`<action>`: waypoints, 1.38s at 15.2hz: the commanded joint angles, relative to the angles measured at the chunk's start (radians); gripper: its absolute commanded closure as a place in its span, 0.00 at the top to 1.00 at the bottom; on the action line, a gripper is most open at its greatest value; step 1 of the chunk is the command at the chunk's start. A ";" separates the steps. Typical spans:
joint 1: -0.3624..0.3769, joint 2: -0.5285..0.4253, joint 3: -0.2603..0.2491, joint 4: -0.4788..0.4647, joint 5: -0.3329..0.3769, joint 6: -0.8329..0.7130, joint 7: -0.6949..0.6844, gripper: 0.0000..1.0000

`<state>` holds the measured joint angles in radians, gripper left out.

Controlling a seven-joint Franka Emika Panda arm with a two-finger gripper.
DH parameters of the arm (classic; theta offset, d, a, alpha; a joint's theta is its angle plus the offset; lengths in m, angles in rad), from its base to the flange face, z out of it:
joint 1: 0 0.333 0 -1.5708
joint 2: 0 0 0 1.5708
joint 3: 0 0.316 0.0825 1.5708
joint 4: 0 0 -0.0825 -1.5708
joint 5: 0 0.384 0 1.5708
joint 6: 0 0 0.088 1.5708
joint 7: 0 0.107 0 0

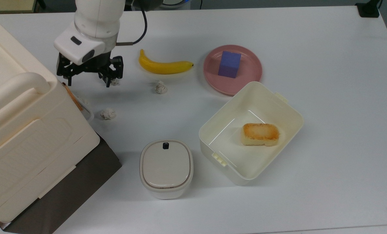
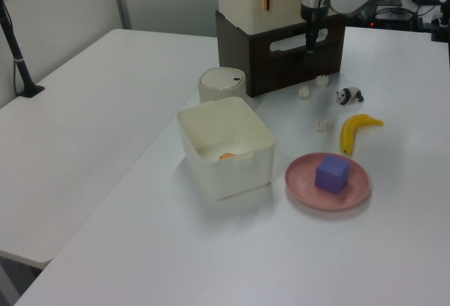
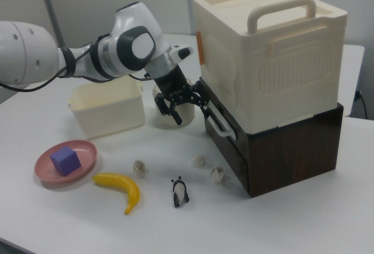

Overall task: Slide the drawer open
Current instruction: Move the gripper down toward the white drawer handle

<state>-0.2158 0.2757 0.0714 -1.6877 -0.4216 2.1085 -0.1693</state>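
Note:
The drawer (image 3: 229,144) is the upper dark brown panel of the low cabinet, with a white loop handle (image 3: 217,121), and it looks pushed in flush. In the left view the drawer (image 2: 299,54) carries the same handle (image 2: 298,41). My gripper (image 3: 186,109) is open with nothing in it. It hangs just to the right view's left of the handle, level with it and apart from it. From above, the gripper (image 1: 87,82) stands beside the cabinet's front. In the left view the gripper (image 2: 310,41) overlaps the handle's end.
A big cream box (image 1: 24,130) sits on the cabinet. A panda toy (image 3: 180,192), three paper balls (image 1: 161,87) (image 1: 108,113) and a banana (image 1: 164,66) lie before the drawer. A pink plate (image 1: 250,73) bears a purple cube. A cream tub (image 1: 298,114) holds bread, beside a lidded bin (image 1: 166,167).

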 commanded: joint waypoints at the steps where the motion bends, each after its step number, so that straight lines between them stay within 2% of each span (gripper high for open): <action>1: -0.008 0.060 -0.004 0.051 -0.020 0.019 -0.016 1.00; 7: -0.033 0.091 -0.004 0.101 -0.037 0.019 -0.007 1.00; 11: -0.036 0.112 -0.004 0.102 -0.043 0.025 -0.007 1.00; 14: -0.036 0.120 -0.004 0.082 -0.085 0.044 -0.006 1.00; 16: -0.036 0.131 -0.004 0.080 -0.086 0.044 -0.004 1.00; 21: -0.024 0.125 0.008 0.068 -0.074 0.025 0.091 1.00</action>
<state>-0.2446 0.3830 0.0769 -1.6116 -0.4853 2.1127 -0.1434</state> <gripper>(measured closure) 0.000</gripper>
